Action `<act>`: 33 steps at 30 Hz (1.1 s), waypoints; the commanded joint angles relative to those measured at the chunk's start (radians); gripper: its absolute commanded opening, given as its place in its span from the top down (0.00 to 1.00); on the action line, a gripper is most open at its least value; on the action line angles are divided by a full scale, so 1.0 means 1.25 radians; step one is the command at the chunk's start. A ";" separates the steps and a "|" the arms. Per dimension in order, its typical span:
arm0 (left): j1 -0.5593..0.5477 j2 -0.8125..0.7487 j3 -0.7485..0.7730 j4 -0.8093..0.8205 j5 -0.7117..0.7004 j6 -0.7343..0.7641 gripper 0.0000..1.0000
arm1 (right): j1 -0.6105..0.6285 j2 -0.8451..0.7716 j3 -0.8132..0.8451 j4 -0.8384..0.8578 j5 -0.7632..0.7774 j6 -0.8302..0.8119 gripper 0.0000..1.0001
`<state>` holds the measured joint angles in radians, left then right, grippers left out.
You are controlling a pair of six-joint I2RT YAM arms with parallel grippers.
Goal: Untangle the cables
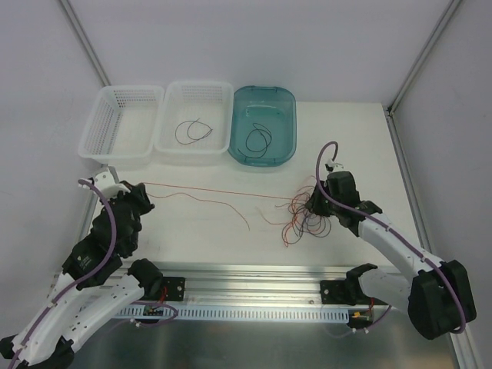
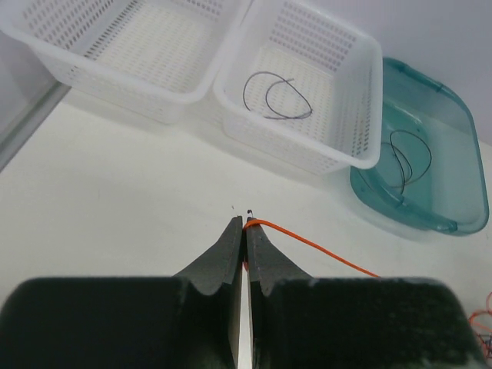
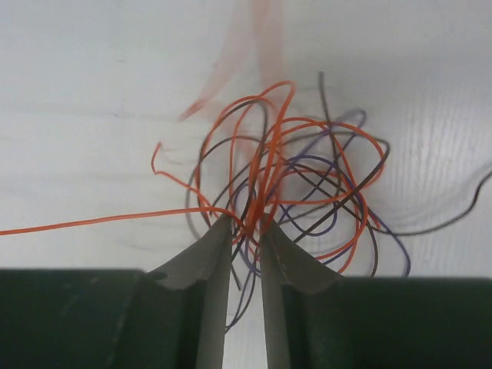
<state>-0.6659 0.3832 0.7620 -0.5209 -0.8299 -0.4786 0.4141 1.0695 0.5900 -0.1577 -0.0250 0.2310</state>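
Nearest, both arms are seen bent over the table (image 1: pixel 207 234) from its near edge. At 9 o'clock, the left gripper (image 2: pixel 244 223) is clenched partway along one red-orange cable (image 2: pixel 323 250), which is stretched straight toward 3 o'clock. There, the right gripper (image 3: pixel 246 227) is pinched on strands of the cable tangle (image 3: pixel 300 169). Farther off, at 12 o'clock, one black loop (image 2: pixel 269 74) is held in a white basket (image 2: pixel 307 154) and another (image 2: pixel 409 154) in a teal tub (image 2: pixel 407 219).
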 commanded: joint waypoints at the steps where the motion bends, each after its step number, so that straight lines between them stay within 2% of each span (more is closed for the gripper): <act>1: 0.017 0.011 0.056 0.009 -0.080 0.071 1.00 | -0.023 -0.003 -0.013 -0.093 0.056 -0.029 0.76; 4: 0.017 0.039 0.062 0.009 -0.024 0.072 1.00 | -0.023 0.011 -0.003 -0.108 0.065 -0.036 0.70; 6: 0.019 0.054 0.069 0.008 -0.023 0.081 1.00 | -0.023 0.012 0.002 -0.119 0.067 -0.039 0.62; 8: 0.018 0.059 0.078 0.007 -0.029 0.096 1.00 | -0.023 0.011 0.005 -0.131 0.070 -0.045 0.59; 12: 0.017 0.063 0.089 -0.007 -0.039 0.108 1.00 | -0.015 -0.014 0.027 -0.166 0.078 -0.063 0.46; 16: 0.019 0.062 0.087 -0.016 0.002 0.103 1.00 | 0.048 -0.069 0.085 -0.215 0.094 -0.144 0.43; 22: 0.017 0.086 0.090 -0.019 0.087 0.108 1.00 | 0.240 -0.092 0.178 -0.224 0.059 -0.246 0.41; 24: 0.018 0.095 0.095 -0.019 0.102 0.109 1.00 | 0.275 -0.078 0.196 -0.204 0.053 -0.269 0.40; 27: 0.017 0.096 0.100 -0.020 0.125 0.115 1.00 | 0.308 -0.013 0.235 -0.199 0.026 -0.315 0.39; 33: 0.019 0.067 0.096 -0.029 0.122 0.114 1.00 | 0.314 0.163 0.262 -0.182 0.147 -0.365 0.40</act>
<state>-0.6525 0.4896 0.8486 -0.5533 -0.6880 -0.3511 0.8036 1.1957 0.8780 -0.3855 0.0742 -0.1524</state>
